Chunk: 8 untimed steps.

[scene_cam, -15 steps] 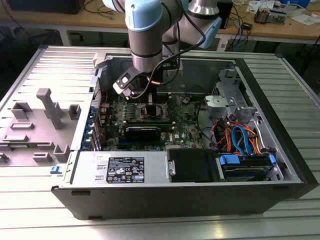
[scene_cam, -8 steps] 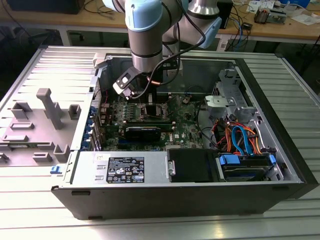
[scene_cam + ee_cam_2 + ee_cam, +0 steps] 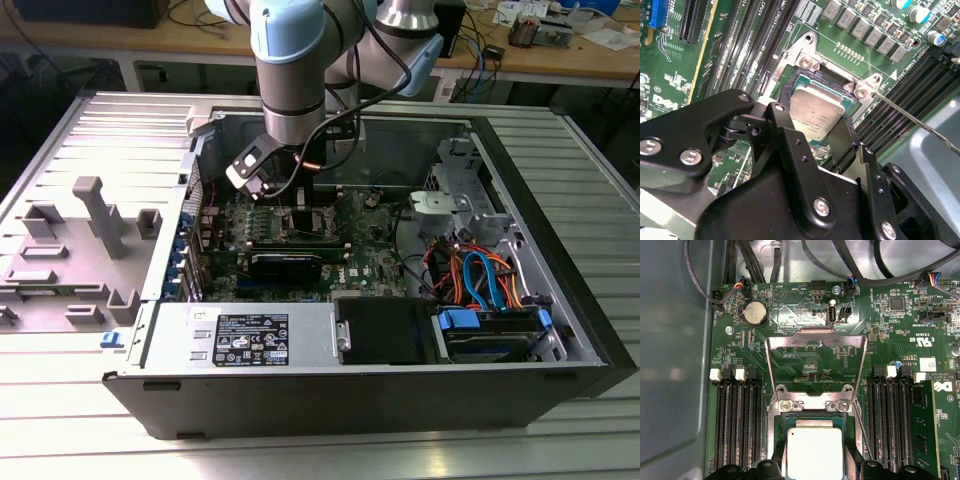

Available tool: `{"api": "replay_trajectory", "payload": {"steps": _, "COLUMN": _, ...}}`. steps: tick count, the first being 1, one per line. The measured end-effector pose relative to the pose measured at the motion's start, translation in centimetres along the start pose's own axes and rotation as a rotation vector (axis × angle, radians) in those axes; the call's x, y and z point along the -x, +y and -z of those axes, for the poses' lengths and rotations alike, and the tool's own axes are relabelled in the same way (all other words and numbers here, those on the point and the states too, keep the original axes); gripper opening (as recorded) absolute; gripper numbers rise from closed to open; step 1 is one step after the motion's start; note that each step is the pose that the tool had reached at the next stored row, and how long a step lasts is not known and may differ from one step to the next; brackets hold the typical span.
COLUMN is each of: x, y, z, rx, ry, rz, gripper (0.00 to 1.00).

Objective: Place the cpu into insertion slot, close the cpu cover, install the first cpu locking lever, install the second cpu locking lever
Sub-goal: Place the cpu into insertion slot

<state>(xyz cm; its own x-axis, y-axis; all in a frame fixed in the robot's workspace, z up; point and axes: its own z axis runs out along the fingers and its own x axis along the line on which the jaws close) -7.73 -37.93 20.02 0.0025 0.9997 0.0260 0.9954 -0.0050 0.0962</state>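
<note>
The matte black jaws are clamping the cpu (image 3: 816, 111) by two opposite edges, with a finger (image 3: 787, 132) pressing on each side. The cpu, a flat square with a dull, scuffed grey top, is lying between the jaws over the insertion slot (image 3: 802, 79), whose dark rim is showing just beyond it. The jaws are hiding its near edge, so I cannot tell whether it is fully seated. Past the slot the cpu cover (image 3: 815, 338), a thin silver frame, is standing open. A thin wire lever (image 3: 912, 118) is running beside the jaws. Long black ridged memory slots (image 3: 737, 425) are flanking them closely on the green board (image 3: 890, 340).
</note>
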Motion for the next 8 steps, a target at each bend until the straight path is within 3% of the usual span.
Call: {"api": "replay_trajectory", "payload": {"steps": 8, "x": 0.21, "y": 0.0, "z": 0.0, "rx": 0.0001, "ry": 0.0034, "rz": 0.0, "gripper": 0.54}}
